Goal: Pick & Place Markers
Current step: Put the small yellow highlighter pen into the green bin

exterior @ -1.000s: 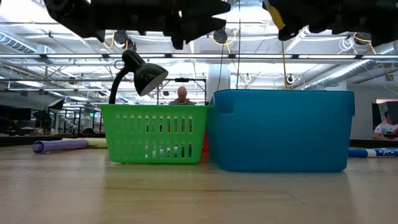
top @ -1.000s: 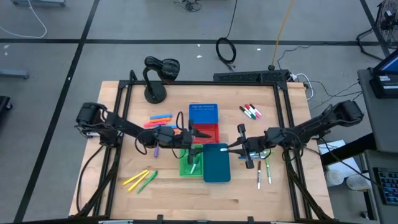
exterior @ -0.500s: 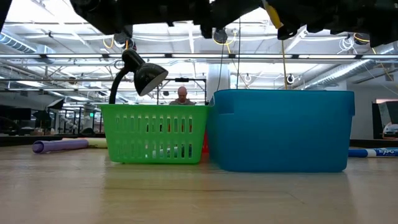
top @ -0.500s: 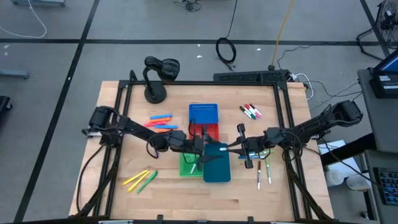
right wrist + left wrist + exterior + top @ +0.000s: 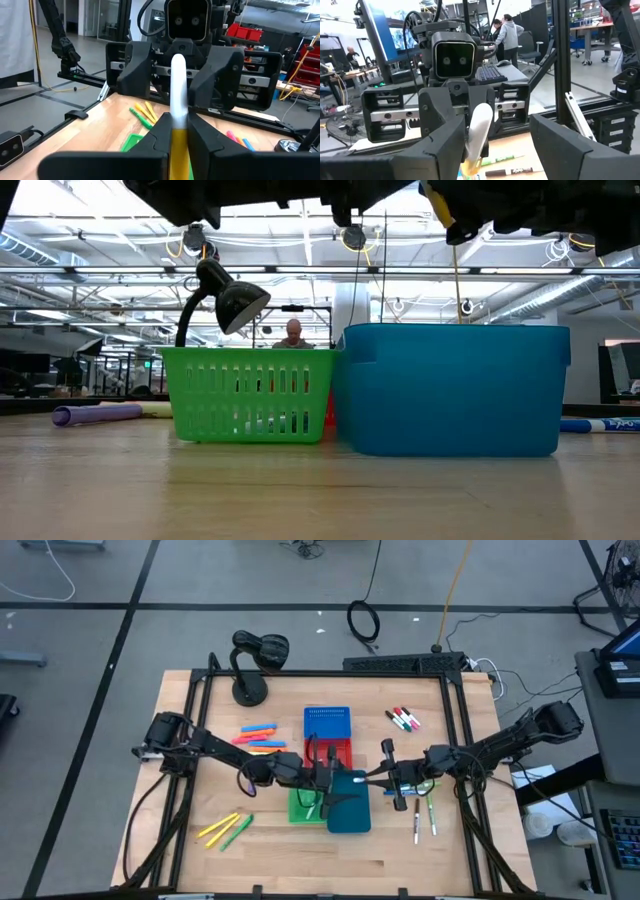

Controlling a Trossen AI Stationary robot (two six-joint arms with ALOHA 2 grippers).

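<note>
My right gripper [image 5: 373, 778] [image 5: 178, 150] is shut on a marker with a yellow body and a white end [image 5: 357, 780], held over the teal bin [image 5: 348, 808]. My left gripper [image 5: 338, 780] [image 5: 492, 150] faces it from the table's left, open, with its fingers [image 5: 145, 70] on either side of the white end [image 5: 480, 125]. Other markers lie on the table: orange and pink ones [image 5: 258, 735], yellow and green ones [image 5: 225, 828], red-capped ones [image 5: 403, 720], white ones [image 5: 425, 818]. One marker lies in the green bin [image 5: 306, 806]. My right gripper pinches the marker's yellow body [image 5: 178, 137] between its two fingers. The fingers come level from the table's right and lie along the marker. The white end [image 5: 178, 85] sticks out toward the table's left, lifted clear above the teal bin. My left gripper: whether a finger touches the white end, I cannot tell.
A blue bin [image 5: 327, 723] and a red bin [image 5: 332, 751] stand behind the green and teal ones. A black desk lamp [image 5: 252, 665] stands at the far left. In the low view the green basket [image 5: 250, 395] and teal bin [image 5: 455, 390] stand side by side, with a purple marker [image 5: 95, 415] to the left.
My left gripper has moved toward the table's right and a little nearer, from over the red bin to the marker's white end in front of my right gripper.
</note>
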